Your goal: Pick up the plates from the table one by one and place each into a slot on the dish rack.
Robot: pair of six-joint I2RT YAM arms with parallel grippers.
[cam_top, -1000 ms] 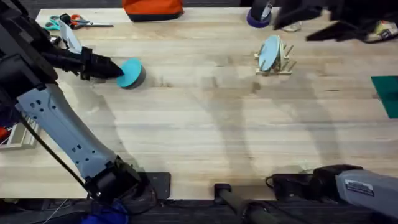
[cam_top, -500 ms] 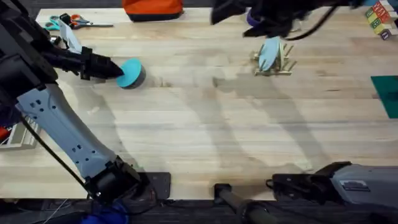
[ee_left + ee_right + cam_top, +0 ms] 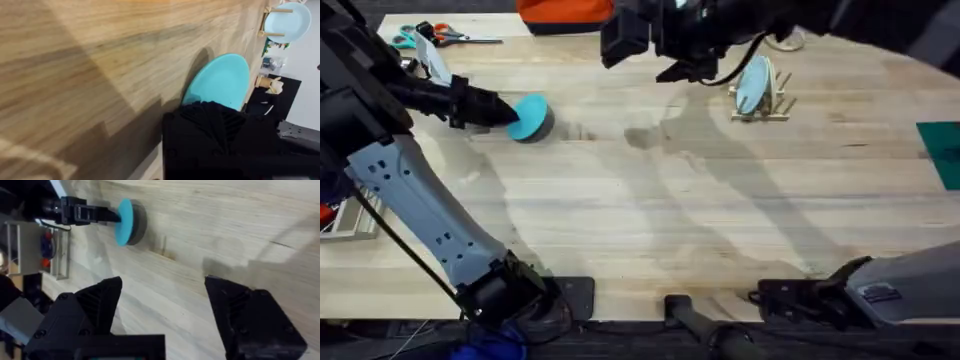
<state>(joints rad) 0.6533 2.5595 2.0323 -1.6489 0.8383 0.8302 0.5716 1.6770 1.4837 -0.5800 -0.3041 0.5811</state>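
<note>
My left gripper is shut on the rim of a turquoise plate at the far left of the table. The plate stands tilted on edge, casting a dark shadow beside it. In the left wrist view the plate pokes out past my black finger. A second plate stands upright in the small wooden dish rack at the back right, also the plate in the rack. My right gripper is open, high above the table, facing the held plate.
The right arm stretches dark and blurred across the back of the table. Scissors lie at the back left, with an orange object behind. A dark teal mat sits at the right edge.
The right arm has swung leftward across the back of the table, from beyond the rack to left of it. The left gripper and its plate have stayed put.
</note>
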